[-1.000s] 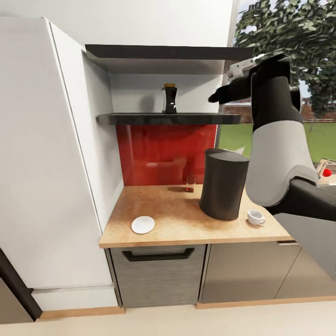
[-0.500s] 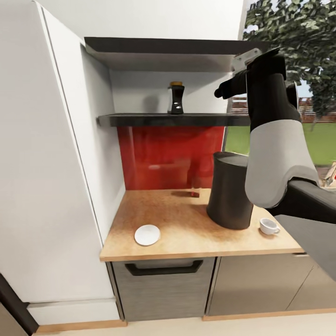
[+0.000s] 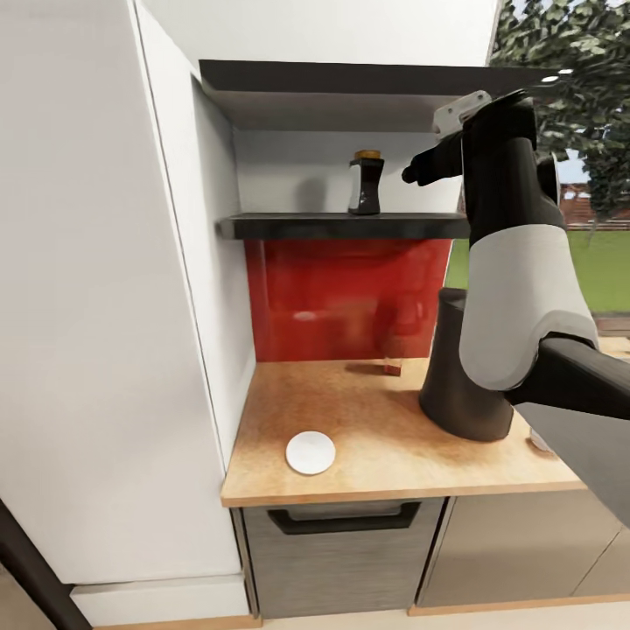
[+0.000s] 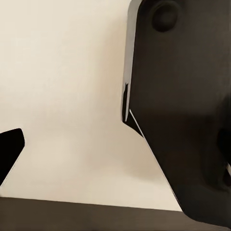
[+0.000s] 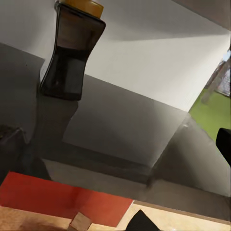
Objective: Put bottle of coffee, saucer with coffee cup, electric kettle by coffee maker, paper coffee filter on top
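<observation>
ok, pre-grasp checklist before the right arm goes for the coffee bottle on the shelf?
1. Bottle of coffee upright on the kitchen shelf: ok.
2. Right gripper at bottle height, beside the bottle and apart from it: ok.
3. Right gripper open: cannot tell; in the right wrist view dark finger tips show at opposite edges, but the gap is not readable.
4. Bottle centred between the fingers in the right wrist view: not ok, it sits off to one side.
5. Free spot on the countertop beside the coffee maker: ok, bare wood between it and the saucer.
6. Left gripper state: cannot tell.
</observation>
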Motion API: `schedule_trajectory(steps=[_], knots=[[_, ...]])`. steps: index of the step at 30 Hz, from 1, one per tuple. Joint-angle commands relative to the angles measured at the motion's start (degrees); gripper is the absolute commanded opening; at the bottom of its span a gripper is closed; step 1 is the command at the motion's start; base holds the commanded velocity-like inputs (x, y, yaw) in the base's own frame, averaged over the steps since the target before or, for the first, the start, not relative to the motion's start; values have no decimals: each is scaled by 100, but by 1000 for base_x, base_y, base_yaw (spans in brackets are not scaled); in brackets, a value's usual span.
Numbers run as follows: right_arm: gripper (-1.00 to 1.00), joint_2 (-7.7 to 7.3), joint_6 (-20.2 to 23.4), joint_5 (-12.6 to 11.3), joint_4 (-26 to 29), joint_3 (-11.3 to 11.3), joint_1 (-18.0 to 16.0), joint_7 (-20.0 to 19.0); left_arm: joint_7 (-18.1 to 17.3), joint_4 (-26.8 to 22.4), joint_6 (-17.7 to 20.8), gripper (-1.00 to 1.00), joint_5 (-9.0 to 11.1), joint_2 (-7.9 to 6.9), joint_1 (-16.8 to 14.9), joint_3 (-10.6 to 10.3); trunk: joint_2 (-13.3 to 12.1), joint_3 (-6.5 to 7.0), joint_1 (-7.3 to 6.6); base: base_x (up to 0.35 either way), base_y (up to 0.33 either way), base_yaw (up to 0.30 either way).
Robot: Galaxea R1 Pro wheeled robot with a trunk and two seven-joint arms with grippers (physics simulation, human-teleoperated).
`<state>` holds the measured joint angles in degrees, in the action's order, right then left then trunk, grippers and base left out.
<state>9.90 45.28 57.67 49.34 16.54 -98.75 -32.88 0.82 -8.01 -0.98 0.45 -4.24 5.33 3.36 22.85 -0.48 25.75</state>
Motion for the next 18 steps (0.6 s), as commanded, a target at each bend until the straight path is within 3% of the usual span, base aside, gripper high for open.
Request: schedule_trajectory(steps=[1, 6, 14, 16, 18], knots=[[100, 10, -2, 60, 5, 25, -7, -52, -3, -7, -7, 100, 6, 2, 3, 30, 7, -5, 3, 1, 323, 0], [100, 10, -2, 67, 6, 33, 8, -52, -3, -7, -7, 100, 0, 9, 8, 10, 7, -5, 3, 0, 221, 0], [100, 10, -201, 76, -74, 34, 232, 12, -3, -7, -7, 100, -9, 10, 12, 7, 7, -5, 3, 0, 24, 0], [100, 10, -368, 70, -152, 34, 269, 256, -3, -7, -11, 100, -10, 10, 12, 4, 7, -5, 3, 0, 1, 0], [100, 10, -575, 58, -356, 34, 284, 760, -3, -7, -14, 100, -14, 12, 12, 5, 7, -5, 3, 0, 0, 0]])
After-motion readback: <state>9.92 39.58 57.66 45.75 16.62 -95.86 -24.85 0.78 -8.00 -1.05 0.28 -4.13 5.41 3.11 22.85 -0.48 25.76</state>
